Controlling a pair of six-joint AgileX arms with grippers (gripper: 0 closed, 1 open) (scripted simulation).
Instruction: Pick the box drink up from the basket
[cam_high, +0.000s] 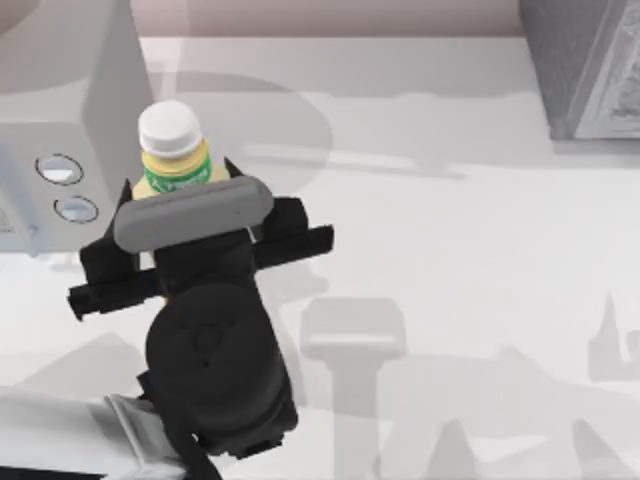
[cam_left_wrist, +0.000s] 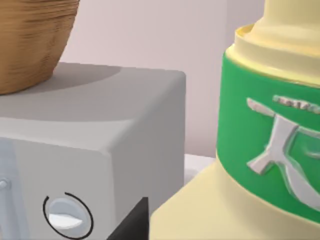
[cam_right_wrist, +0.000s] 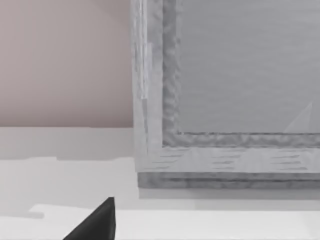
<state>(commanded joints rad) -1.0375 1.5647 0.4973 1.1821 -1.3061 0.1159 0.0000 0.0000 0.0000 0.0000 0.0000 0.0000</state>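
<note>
White tabletop, near its far-left corner: the left gripper has its fingers closed on the box drink, held upright beside a grey appliance with a wicker basket on top.

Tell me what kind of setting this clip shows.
Probably a rendered kitchen-style tabletop: a grey appliance with round dials, a woven basket on top of it, and the left gripper holding the box drink above the white table.
</note>
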